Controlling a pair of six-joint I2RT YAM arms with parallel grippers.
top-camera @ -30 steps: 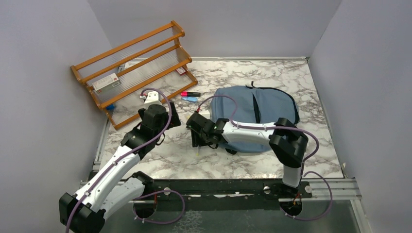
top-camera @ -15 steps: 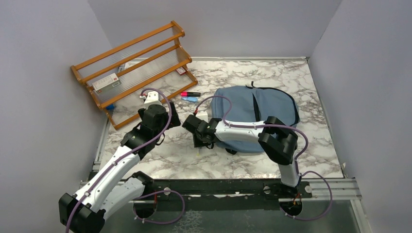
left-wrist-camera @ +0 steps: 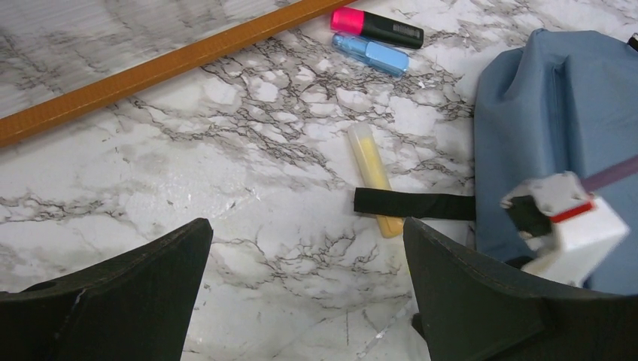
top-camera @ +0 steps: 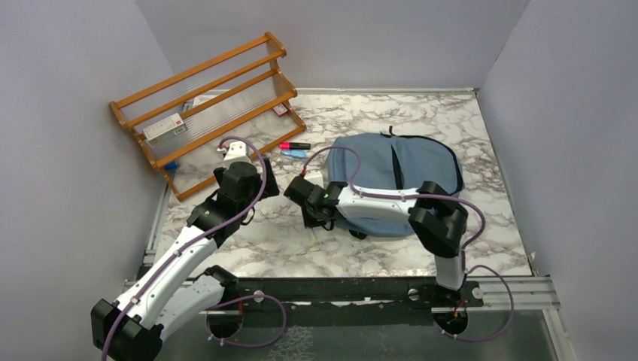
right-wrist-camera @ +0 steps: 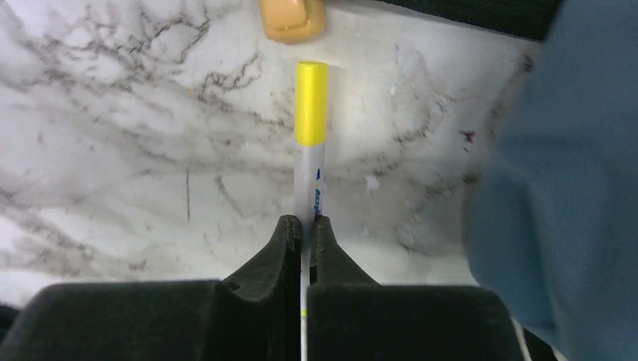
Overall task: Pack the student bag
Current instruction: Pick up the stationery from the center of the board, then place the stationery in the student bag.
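Observation:
The student bag lies flat at the middle right of the marble table, dusty blue with black trim; it also fills the right side of the left wrist view and of the right wrist view. My right gripper is just left of the bag, low over the table, shut on a thin white pen with a yellow cap. The cap sticks out past the fingertips. My left gripper hangs open over bare marble with nothing between its fingers.
A yellow highlighter lies under a black bag strap. A pink marker and a blue marker lie near the wooden rack at the back left. Grey walls enclose the table.
My right gripper has closed from half open onto the white pen and shifted slightly left. The left arm has not moved.

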